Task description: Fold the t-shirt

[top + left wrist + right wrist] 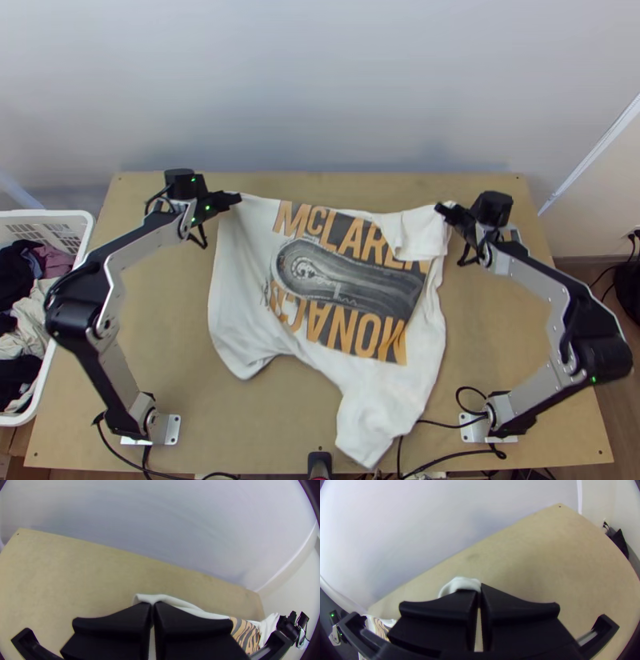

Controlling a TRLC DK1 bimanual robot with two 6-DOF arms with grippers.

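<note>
With the left claw [234, 198] and right claw [442, 210] each clenched on the t-shirt's [344, 280] far edge, its bulk slants over the tabletop [168, 320] towards five o'clock from the left one, eight from the right, seemingly nearer its trailing end.
</note>
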